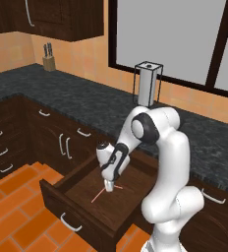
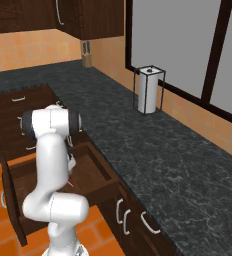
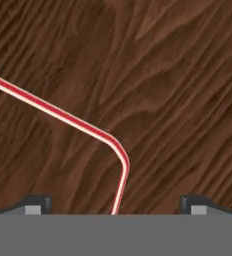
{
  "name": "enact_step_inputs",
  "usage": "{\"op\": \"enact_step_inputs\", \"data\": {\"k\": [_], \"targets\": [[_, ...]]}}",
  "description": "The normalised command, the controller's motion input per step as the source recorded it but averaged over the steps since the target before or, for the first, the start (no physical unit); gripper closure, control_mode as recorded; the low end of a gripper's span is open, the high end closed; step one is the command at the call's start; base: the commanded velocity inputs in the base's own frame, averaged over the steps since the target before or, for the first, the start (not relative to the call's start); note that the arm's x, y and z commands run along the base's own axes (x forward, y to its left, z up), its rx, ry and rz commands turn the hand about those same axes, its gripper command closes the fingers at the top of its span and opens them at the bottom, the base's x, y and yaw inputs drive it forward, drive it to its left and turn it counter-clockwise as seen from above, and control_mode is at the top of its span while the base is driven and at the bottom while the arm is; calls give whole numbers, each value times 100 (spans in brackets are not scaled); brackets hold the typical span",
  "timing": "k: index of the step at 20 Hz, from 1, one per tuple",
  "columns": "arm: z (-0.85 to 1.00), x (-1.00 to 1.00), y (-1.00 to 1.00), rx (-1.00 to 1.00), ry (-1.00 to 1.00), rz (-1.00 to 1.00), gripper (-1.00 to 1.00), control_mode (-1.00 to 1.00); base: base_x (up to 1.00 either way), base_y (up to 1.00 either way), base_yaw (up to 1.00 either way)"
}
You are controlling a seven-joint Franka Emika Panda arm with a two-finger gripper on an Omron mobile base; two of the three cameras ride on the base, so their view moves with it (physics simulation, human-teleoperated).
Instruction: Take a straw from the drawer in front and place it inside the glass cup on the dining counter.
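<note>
The drawer (image 1: 74,209) stands pulled out below the black counter, its dark wooden floor (image 3: 163,75) bare except for the straw. The pinkish-red and white straw (image 3: 63,116) lies flat on that floor, and its bent end runs down between my fingertips. In the left base view the straw (image 1: 98,196) shows as a thin red line under the hand. My gripper (image 1: 109,186) points straight down inside the drawer (image 2: 90,172), just above the straw, and is open with one dark fingertip (image 3: 36,204) far to each side. The glass cup and dining counter are out of view.
A black speckled counter (image 1: 86,103) runs along the wall with a paper towel holder (image 1: 148,83) and a knife block (image 1: 49,61) on it. Cabinet doors (image 1: 57,142) flank the drawer. Orange floor tiles (image 1: 17,216) lie in front of it.
</note>
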Motion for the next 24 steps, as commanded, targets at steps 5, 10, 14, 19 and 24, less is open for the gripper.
{"op": "enact_step_inputs", "data": {"k": [5,10,14,19,24], "targets": [[-40,5,0,0,-8,0,-100,-100,0,0,0],[-50,0,-9,2,-9,0,-100,-100,0,0,0],[-74,-12,-4,3,2,0,100,-100,0,0,0],[-100,-24,-1,16,28,0,100,-100,0,0,0],[-100,-54,0,19,27,5,100,-100,0,0,0]]}}
